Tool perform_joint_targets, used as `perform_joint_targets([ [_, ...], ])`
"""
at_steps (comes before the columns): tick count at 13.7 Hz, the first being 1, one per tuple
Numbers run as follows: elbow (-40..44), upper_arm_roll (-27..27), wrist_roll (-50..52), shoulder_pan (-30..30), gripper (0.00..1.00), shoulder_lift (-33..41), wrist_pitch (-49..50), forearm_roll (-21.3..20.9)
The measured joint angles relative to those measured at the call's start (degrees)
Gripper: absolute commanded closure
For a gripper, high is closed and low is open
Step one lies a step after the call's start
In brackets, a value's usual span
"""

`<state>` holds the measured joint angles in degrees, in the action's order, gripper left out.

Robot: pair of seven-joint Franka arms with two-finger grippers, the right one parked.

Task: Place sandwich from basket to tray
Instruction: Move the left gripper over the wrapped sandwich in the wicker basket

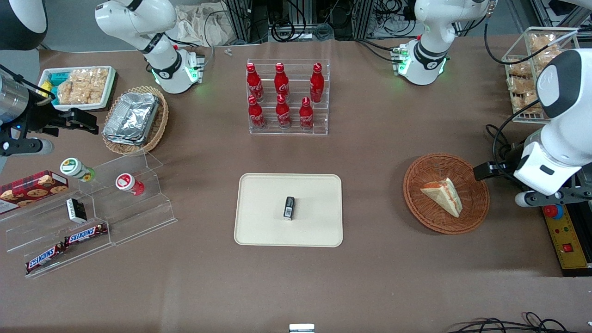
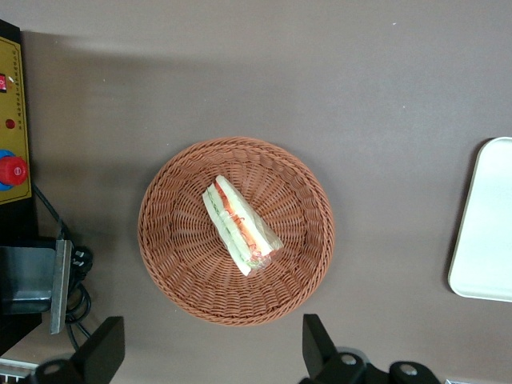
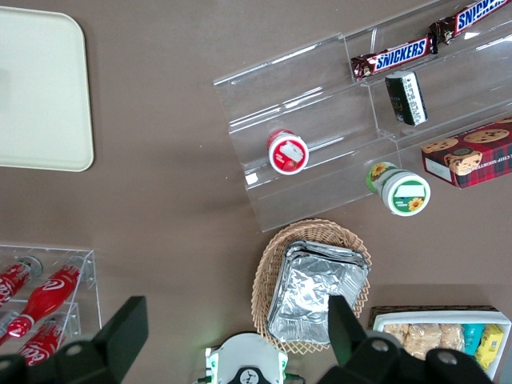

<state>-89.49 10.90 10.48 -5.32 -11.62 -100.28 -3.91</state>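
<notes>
The sandwich (image 1: 444,195) (image 2: 240,226), a pale wedge with red, orange and green filling at its edge, lies in the round reddish-brown wicker basket (image 1: 416,199) (image 2: 160,240). My left gripper (image 1: 485,170) (image 2: 212,352) hangs above the table beside the basket, toward the working arm's end. It is open, its black fingers (image 2: 320,344) spread wide with nothing between them. The cream-beige tray (image 1: 259,222) (image 2: 488,224) (image 3: 40,96) lies flat at mid-table, toward the parked arm's end from the basket. A small black packet (image 1: 289,207) lies on the tray.
A clear rack of red cola bottles (image 1: 287,97) stands farther from the front camera than the tray. A yellow control box (image 1: 562,236) with a red button sits by the working arm. Acrylic shelves with snacks (image 1: 92,217) and a tan foil-container basket (image 1: 134,120) lie toward the parked arm's end.
</notes>
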Motion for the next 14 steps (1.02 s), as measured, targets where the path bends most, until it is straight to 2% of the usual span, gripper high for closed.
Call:
perform_joint_targets([
  [5,0.0,-0.2,1.4,-0.2,0.00,-0.4,-0.5,0.5],
  [11,-1.3,-0.2,21.7,-0.2,0.00,-4.7,-4.5,1.1],
  [14,-6.6,-0.4,27.1,-0.3,0.00,-5.7,-10.6,1.1],
])
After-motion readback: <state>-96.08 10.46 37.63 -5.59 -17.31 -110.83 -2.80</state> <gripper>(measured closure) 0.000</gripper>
